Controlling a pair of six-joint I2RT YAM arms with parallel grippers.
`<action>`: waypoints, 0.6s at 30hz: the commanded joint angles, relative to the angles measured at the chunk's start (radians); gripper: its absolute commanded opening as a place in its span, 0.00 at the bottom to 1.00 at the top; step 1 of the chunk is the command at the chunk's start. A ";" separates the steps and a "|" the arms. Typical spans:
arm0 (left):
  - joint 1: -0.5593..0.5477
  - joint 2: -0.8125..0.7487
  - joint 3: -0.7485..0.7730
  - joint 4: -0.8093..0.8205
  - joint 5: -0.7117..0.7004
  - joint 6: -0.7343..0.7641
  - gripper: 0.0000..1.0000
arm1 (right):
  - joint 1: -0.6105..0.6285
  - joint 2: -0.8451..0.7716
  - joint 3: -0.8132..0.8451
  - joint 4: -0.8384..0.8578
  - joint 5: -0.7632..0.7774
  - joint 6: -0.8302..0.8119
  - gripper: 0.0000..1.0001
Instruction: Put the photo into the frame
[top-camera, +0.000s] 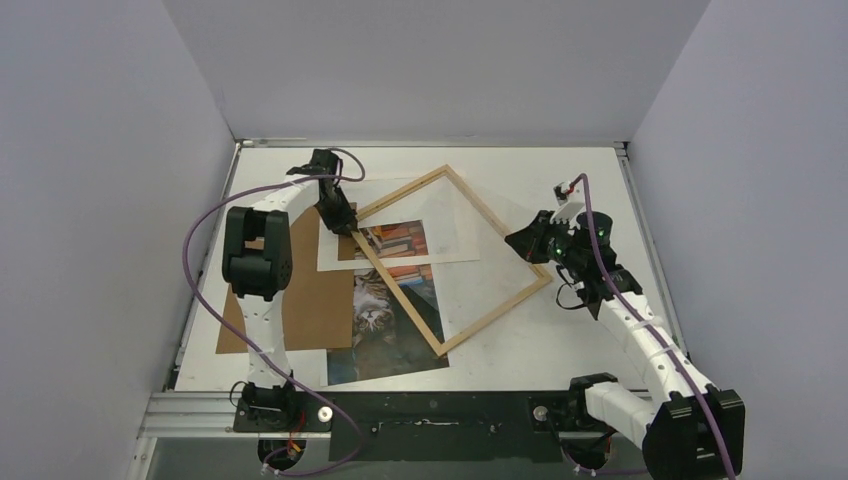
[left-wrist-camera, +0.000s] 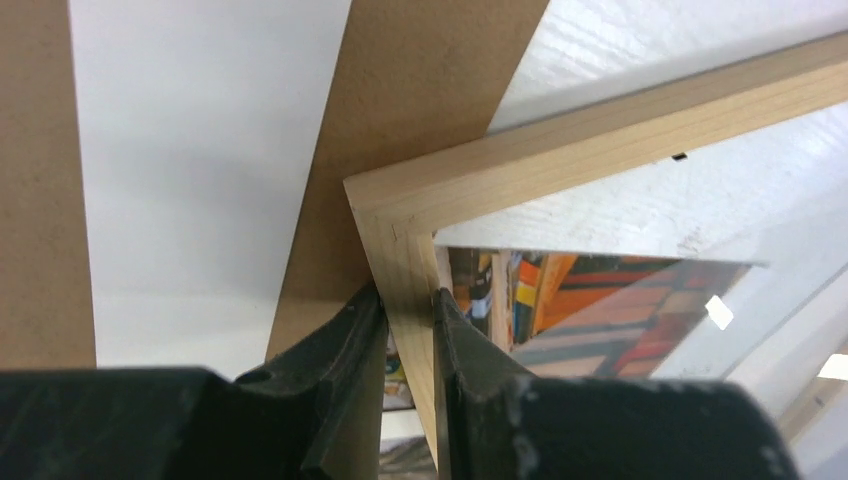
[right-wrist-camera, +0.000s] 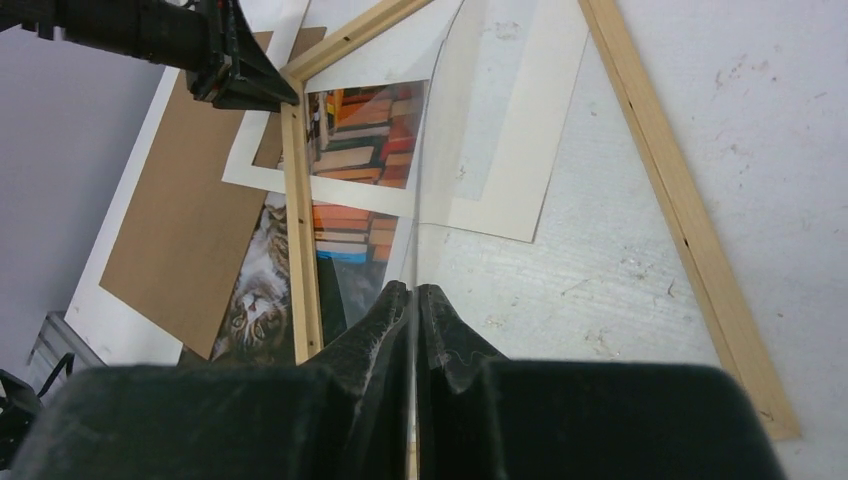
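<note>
The photo (top-camera: 385, 320), a tabby cat on colourful books, lies face up at the near middle of the table. It also shows in the right wrist view (right-wrist-camera: 260, 290). The light-wood frame (top-camera: 495, 215) sits skewed like a diamond, its left bar crossing the photo. My left gripper (top-camera: 345, 225) is shut on the frame's left corner, with the wood bar (left-wrist-camera: 560, 150) between the fingers (left-wrist-camera: 340, 350). My right gripper (top-camera: 522, 243) is well above the frame's right side. It is shut on the edge of a thin clear pane (right-wrist-camera: 440, 150) that is over the frame's inside.
A white mat (top-camera: 335, 250) with a rectangular opening lies over the photo's far end, under the frame. The brown backing board (top-camera: 310, 300) lies at the left, partly under the mat and partly over the photo. Grey walls close in the table on three sides.
</note>
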 joint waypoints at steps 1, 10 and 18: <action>0.021 0.045 0.089 0.004 0.088 0.048 0.00 | 0.021 -0.051 -0.007 0.056 0.007 -0.039 0.00; 0.039 0.032 0.133 -0.021 0.140 0.066 0.46 | 0.024 -0.090 0.063 0.019 0.109 -0.010 0.00; 0.057 -0.175 0.064 0.008 0.186 0.036 0.80 | 0.019 -0.011 0.303 -0.115 0.348 0.165 0.00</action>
